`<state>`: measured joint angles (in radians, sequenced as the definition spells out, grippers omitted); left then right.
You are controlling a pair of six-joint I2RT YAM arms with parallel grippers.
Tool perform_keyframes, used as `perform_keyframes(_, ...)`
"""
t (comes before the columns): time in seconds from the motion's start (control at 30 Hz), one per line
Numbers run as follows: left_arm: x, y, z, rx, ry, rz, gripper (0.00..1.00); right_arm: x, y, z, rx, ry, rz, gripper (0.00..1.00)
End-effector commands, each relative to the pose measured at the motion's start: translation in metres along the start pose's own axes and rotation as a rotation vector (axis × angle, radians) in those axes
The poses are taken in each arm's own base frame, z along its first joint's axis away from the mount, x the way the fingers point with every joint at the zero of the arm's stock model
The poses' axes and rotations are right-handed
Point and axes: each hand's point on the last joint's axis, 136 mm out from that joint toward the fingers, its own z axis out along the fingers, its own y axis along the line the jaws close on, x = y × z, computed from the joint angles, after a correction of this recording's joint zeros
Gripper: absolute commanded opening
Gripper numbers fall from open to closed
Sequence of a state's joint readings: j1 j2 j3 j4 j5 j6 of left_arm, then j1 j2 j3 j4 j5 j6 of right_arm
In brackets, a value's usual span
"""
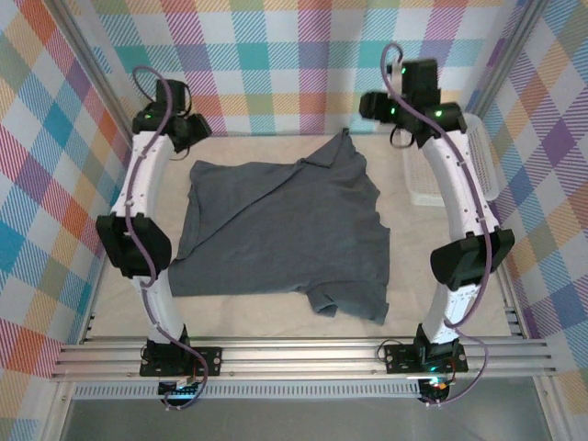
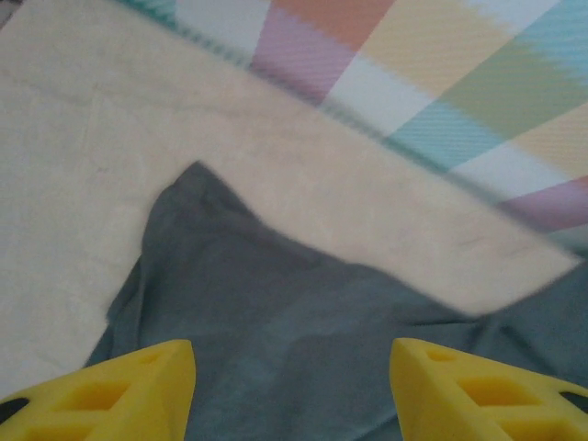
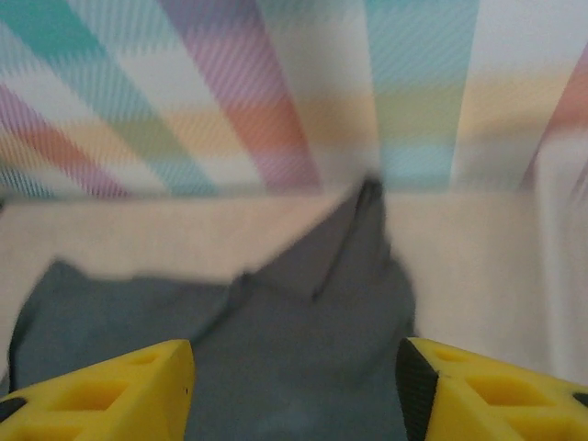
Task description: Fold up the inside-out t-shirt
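Lying crosswise, inside-out t-shirt (image 1: 285,230), one corner toward far wall (image 1: 303,55); left hand (image 2: 292,354), right hand (image 3: 294,349) agape, empty.

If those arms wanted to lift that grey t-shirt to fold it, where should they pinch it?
The t-shirt lies spread flat, so only its edges and corners offer cloth to pinch. Probably best is the far edge, coming down from above: the left gripper on the far left corner, the right gripper on the pointed tip. Both grippers are open and hang near those spots.
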<state>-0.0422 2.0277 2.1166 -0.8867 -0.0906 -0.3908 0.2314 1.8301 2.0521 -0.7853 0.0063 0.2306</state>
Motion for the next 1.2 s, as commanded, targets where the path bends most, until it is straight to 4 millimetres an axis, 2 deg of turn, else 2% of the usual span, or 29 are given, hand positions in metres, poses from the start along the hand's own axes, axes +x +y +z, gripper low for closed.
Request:
perform_keyframes(0.0,0.044,0.056,0.065,-0.220,0.171,0.067,0.57,0.101,-0.013,0.042,-0.002,0.266,0.184,0.59)
perform_keyframes(0.1,0.053,0.070,0.094,-0.243,0.227,0.043,0.57,0.153,-0.031,0.061,0.059,0.359,0.257,0.56)
perform_keyframes(0.2,0.048,0.077,0.115,-0.222,0.228,0.013,0.56,0.195,-0.045,0.081,0.116,0.464,0.305,0.49)
perform_keyframes(0.37,0.031,0.086,0.144,-0.175,0.223,-0.061,0.56,0.234,-0.057,0.111,0.154,0.551,0.354,0.44)
perform_keyframes(0.57,0.021,0.084,0.179,-0.085,0.216,-0.114,0.56,0.244,-0.060,0.128,0.165,0.578,0.365,0.44)
perform_keyframes(0.7,0.024,0.085,0.193,-0.067,0.227,-0.125,0.56,0.245,-0.061,0.132,0.169,0.593,0.358,0.46)
perform_keyframes(0.83,0.022,0.072,0.205,0.045,0.232,-0.165,0.54,0.243,-0.060,0.133,0.165,0.596,0.350,0.47)
perform_keyframes(0.9,0.022,0.071,0.210,0.068,0.233,-0.190,0.46,0.242,-0.060,0.134,0.166,0.593,0.347,0.46)
perform_keyframes(1.03,0.013,0.073,0.207,0.057,0.203,-0.203,0.08,0.240,-0.066,0.137,0.197,0.584,0.343,0.45)
perform_keyframes(1.07,0.010,0.073,0.205,0.054,0.192,-0.204,0.02,0.240,-0.069,0.138,0.214,0.583,0.345,0.44)
perform_keyframes(1.17,-0.009,0.068,0.191,0.065,0.141,-0.205,0.00,0.245,-0.079,0.141,0.278,0.596,0.355,0.41)
